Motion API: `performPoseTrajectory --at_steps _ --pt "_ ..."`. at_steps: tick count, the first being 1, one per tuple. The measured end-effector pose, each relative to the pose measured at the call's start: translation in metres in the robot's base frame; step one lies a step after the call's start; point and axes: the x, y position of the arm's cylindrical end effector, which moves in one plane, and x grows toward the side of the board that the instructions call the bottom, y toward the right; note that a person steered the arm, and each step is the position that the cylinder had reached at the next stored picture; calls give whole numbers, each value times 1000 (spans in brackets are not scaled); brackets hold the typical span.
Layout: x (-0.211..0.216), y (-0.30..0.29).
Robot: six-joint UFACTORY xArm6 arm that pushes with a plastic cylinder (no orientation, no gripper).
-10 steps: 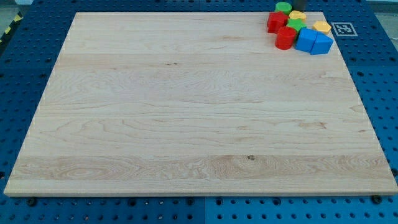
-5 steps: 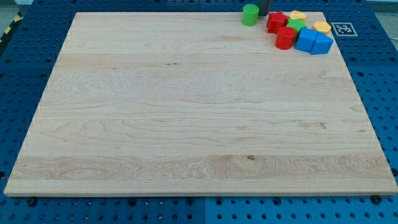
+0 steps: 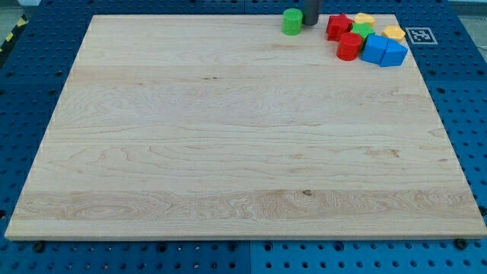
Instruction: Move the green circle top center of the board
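Observation:
The green circle (image 3: 292, 21), a short green cylinder, stands on the wooden board (image 3: 228, 137) near its top edge, right of the centre. My tip (image 3: 310, 23) is the dark rod end right beside the cylinder, on its right side, touching or almost touching it. The rod runs up out of the view's top.
A cluster of blocks sits at the board's top right corner: a red block (image 3: 338, 27), a red cylinder (image 3: 349, 46), a green block (image 3: 362, 30), two blue blocks (image 3: 383, 51), a yellow block (image 3: 394, 33) and another yellow one (image 3: 364, 18). A fiducial tag (image 3: 420, 35) lies beyond the board's right edge.
The green circle has been pushed left along the top edge, out of the cluster at the top right. My tip has followed it leftward. The other blocks have not moved.

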Motion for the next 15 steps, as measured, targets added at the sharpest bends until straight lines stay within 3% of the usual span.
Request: performPoseTrajectory --at_steps 2,5,6,7,8,10,15 --pt "11 -3" --pt "30 -78" --pt "39 -76" --pt "74 -41" --pt "64 -21" --pt "-8 -37" --pt "-12 -105"
